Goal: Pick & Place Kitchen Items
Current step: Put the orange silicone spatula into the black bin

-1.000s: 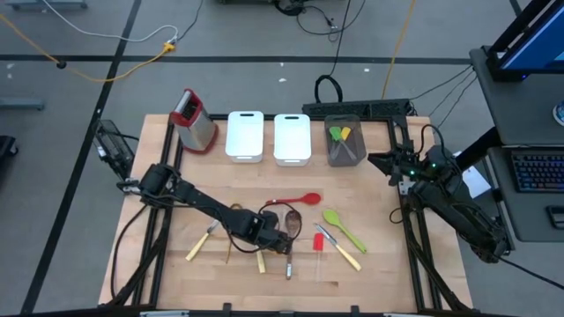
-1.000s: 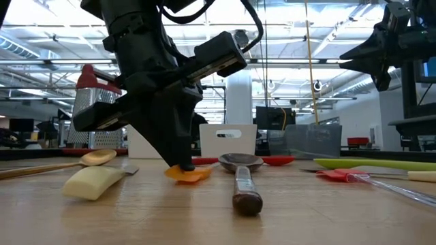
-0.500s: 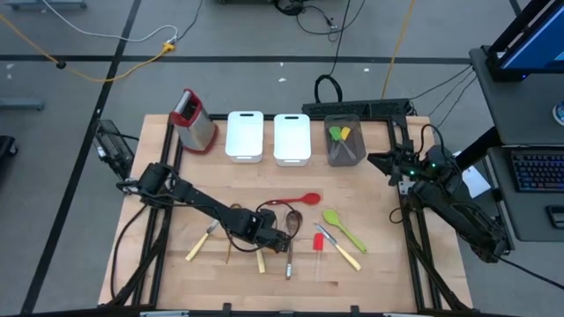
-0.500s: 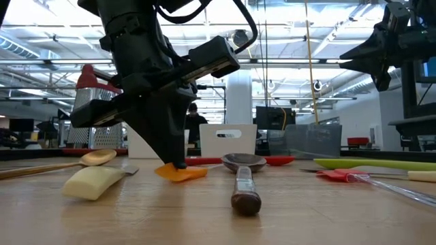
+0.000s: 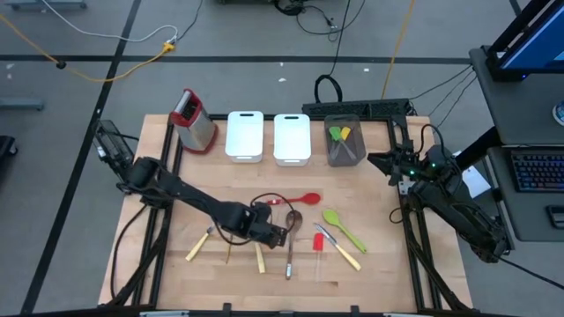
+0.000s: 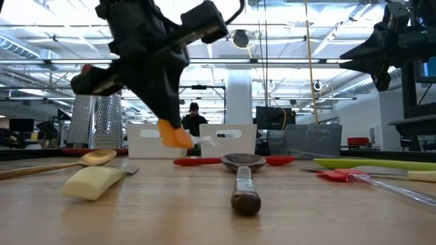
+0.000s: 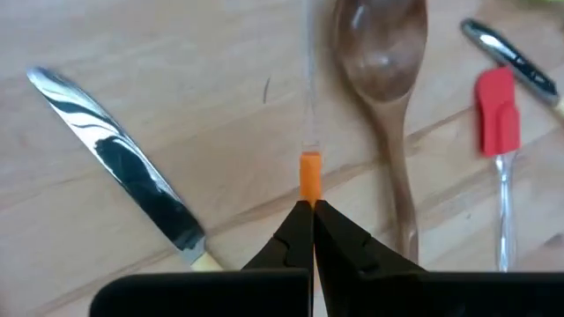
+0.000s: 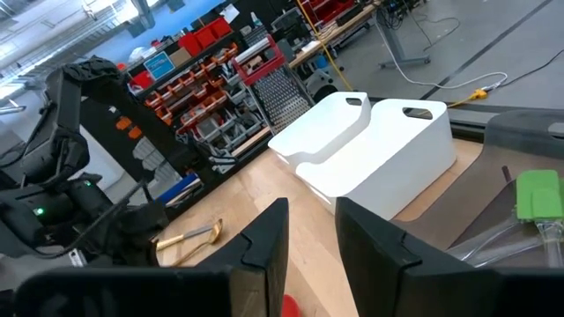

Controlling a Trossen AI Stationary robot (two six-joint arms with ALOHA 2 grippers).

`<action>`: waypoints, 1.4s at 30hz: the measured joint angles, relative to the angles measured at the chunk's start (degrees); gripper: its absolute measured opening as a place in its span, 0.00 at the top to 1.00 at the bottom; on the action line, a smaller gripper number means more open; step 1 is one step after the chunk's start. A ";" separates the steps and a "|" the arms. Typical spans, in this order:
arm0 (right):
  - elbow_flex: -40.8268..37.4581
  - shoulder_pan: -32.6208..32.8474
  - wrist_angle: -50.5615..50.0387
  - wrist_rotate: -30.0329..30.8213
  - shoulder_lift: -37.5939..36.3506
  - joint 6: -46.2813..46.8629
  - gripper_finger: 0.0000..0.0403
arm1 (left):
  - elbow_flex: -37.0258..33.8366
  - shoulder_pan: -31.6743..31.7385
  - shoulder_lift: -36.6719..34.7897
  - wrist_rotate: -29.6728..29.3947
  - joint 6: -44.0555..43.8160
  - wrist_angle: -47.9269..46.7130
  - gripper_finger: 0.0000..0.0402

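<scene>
At the table's left-centre, the left gripper pinches an orange spatula by its head, fingers pressed together on it, holding it in the air clear of the wooden table, above a cream-handled knife and beside a wooden spoon. Just right of these lie a red spatula, a red spoon and a green spoon. At the right edge, near the grey tray, the right gripper waits with fingers slightly apart, empty.
</scene>
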 joint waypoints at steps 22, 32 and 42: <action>-11.07 0.09 18.35 -17.68 0.16 25.31 0.76 | 0.15 3.50 -7.63 -13.59 16.66 24.96 1.00; -17.21 6.02 40.12 -11.58 0.78 37.41 0.53 | 0.15 7.10 -7.43 -13.48 23.47 35.77 1.00; -17.22 13.30 43.14 -2.43 6.62 37.11 0.36 | 0.15 10.16 -7.43 -12.88 27.27 43.78 1.00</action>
